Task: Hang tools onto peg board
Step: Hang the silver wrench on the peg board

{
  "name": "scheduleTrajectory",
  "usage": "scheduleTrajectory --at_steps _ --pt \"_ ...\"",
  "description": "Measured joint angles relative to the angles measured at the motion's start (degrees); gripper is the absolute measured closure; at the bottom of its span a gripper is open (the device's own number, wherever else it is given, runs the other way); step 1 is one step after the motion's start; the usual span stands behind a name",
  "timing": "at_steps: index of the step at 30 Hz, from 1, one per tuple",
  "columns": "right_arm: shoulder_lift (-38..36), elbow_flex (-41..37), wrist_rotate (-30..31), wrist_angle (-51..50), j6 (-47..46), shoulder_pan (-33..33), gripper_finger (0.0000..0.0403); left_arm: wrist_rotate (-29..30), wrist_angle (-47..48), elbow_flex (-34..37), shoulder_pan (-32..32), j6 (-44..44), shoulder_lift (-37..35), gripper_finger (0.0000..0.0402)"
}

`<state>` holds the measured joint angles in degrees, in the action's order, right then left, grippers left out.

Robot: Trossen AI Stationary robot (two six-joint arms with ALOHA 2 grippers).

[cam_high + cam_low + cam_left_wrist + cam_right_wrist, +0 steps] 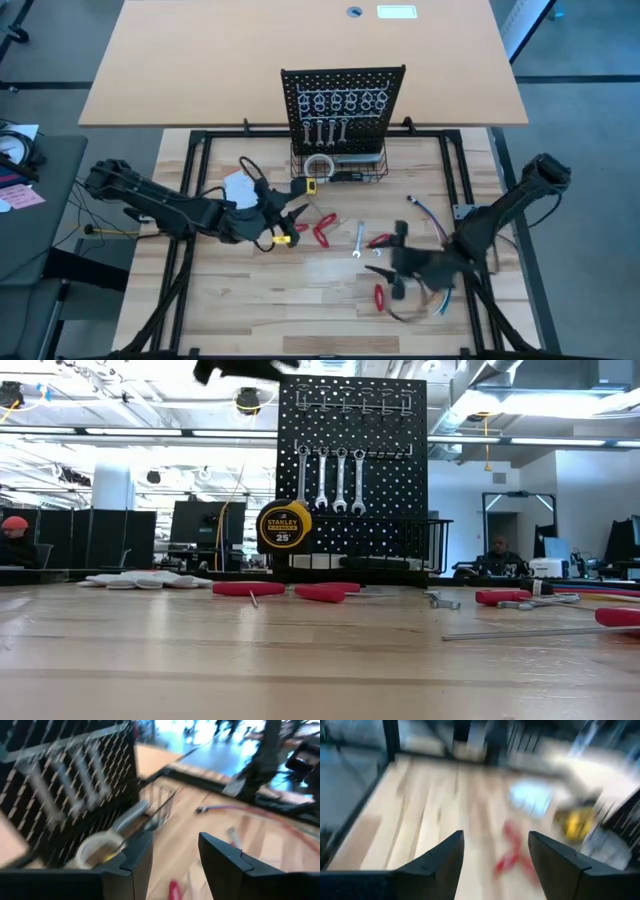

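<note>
Pale wood table (250, 300) (office behind)

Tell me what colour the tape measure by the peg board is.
Yellow and black tape measure; the low view shows it best.

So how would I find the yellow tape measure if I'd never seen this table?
Look for the upright black peg board at the back of the wooden table, with four silver wrenches hanging on it. At its base, toward the left arm's side, sits the tape measure. It is the only round yellow and black thing; the tools lying nearby are red-handled or slim silver.
</note>
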<state>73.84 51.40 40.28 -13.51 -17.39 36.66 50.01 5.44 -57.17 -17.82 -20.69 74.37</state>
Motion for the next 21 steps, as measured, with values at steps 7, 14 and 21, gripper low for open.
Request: scheduleTrajectory --at_steps 7,14,21 --pt "6.9 0.0 -12.3 -10.7 -21.9 -11.9 0.0181 0.4 10.7 0.0 3.0 -10.0 -0.3 0.0250" --pt "17.3 0.0 -21.9 -9.9 -28.8 -19.8 0.0181 -0.2 10.6 0.0 3.3 -9.5 -0.3 0.0250" --pt "25.4 0.0 -22.3 -9.0 -30.2 -25.1 0.0181 -0.2 10.5 0.0 3.3 -9.4 -0.3 0.0250"
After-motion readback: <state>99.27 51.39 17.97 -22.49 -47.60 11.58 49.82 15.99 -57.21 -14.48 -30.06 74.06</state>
